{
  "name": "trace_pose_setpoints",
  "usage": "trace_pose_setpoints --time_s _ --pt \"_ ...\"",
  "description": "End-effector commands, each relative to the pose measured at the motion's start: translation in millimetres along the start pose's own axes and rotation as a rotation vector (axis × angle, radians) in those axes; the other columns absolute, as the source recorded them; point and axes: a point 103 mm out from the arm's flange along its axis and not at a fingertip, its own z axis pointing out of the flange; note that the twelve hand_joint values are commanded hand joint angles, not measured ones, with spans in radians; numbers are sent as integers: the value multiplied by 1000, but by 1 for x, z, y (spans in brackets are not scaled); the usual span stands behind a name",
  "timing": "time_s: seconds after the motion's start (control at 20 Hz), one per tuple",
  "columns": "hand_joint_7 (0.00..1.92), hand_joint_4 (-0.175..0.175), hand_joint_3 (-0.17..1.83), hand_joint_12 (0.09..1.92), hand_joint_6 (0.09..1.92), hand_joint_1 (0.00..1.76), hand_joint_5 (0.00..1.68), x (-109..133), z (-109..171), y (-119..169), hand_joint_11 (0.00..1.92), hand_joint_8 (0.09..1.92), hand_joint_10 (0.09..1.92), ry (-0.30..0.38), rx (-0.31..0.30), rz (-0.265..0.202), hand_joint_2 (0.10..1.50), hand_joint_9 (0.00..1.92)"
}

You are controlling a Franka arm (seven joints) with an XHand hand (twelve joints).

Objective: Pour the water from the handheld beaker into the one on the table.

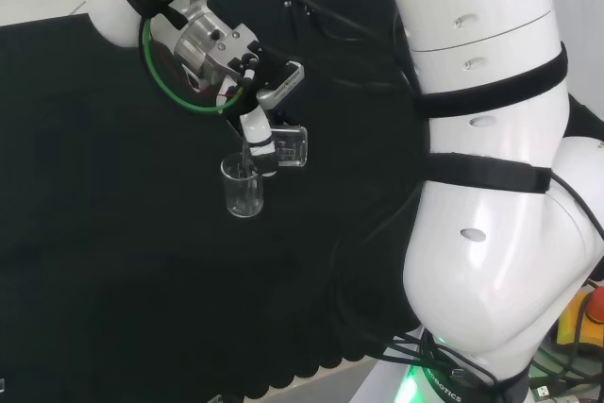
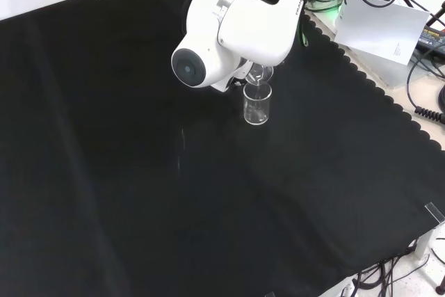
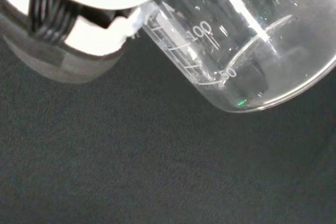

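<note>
From the head view, the hand [image 1: 257, 134] hung over the middle of the black cloth [image 1: 113, 233] that covered the counter, and its fingers [image 1: 253, 129] were curled around a clear handheld beaker [image 1: 291, 146]. That beaker was tipped well over, its mouth leaning toward the view's left and down. Just below and to the left of it stood a second clear beaker [image 1: 242, 186], upright on the cloth, with its rim close under the tilted one's lip. Whether the two rims touched I could not tell.

From the front view, the arm's big white link [image 2: 233, 29] with its round grey cap stood before the hand. Under the link's lower edge the tilted beaker [image 2: 260, 72] showed, and the upright beaker [image 2: 256, 104] stood right beneath it on the cloth [image 2: 139, 193]. I could not tell how much water the upright one held.

In the wrist view, the held beaker [image 3: 247, 45] lay slanted, close and large, with white graduation marks running along its wall. A curved water line crossed near its base. A blurred white and black part of the hand [image 3: 79, 19] sat against the glass, and the dark cloth [image 3: 157, 171] spread behind.
</note>
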Motion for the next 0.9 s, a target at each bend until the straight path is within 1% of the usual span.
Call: trace_pose_setpoints --time_s 0.05,0.4,0.6,0.9 --pt "1362 -175 730 538 607 1321 1308 2 -2 -1 1516 595 110 -1 19 12 595 1862" --pt "1364 -175 729 537 603 1321 1310 0 -2 -2 1516 591 109 -20 42 33 595 1862" --pt "1365 -175 727 536 600 1321 1311 1 -3 -2 1516 588 109 -32 54 36 596 1862" --pt "1366 -175 725 536 597 1321 1312 2 -6 -3 1517 585 108 -41 56 41 596 1861"
